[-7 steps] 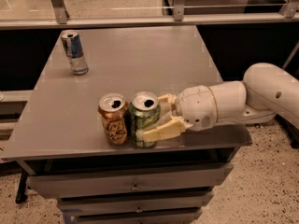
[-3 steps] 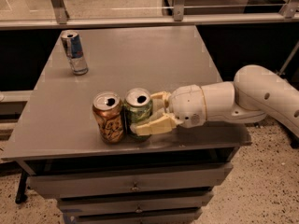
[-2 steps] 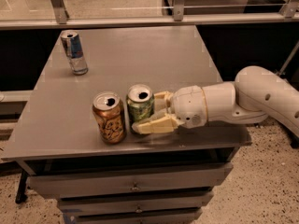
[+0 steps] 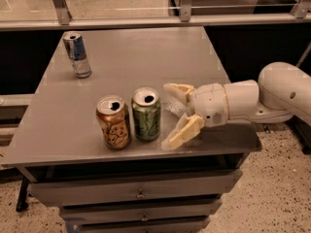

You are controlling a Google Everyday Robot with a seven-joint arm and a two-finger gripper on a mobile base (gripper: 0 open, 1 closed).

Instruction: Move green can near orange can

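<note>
Now: green can [image 4: 146,114] stands upright just beside the orange can [image 4: 113,123], on its right. A thin gap seems to show between them, though I cannot rule out a light touch.
Place: both cans sit near the front edge of the table [image 4: 146,52], a little left of its middle.
Gripper: the gripper [image 4: 169,114] lies low over the table just to the right of the green can. Its two fingers are spread wide with nothing between them, and the tips end close to the can's right side.
Step, as I judge it: the placing looks done, and what is left is to get clear without disturbing the can.
How to do it well: keep the fingers spread and draw straight back to the right, along the line of the arm [image 4: 272,93]. Don't lift or swing until the tips are well off the can, since a sideways brush would knock it into the orange can.
Risk: empty cans tip easily, and the near finger [image 4: 182,132] is the one to watch because it angles in toward the can's base.
Front edge: it is close to both cans and to the near fingertip. Anything nudged forward could fall off above the drawers [image 4: 141,194].
Right side: the table's right edge is under the arm and nothing stands there, so this is the easy way out.
Back and left: the tabletop is broad here, with only the blue can [image 4: 77,55] at the far left corner, well apart from the work.
</note>
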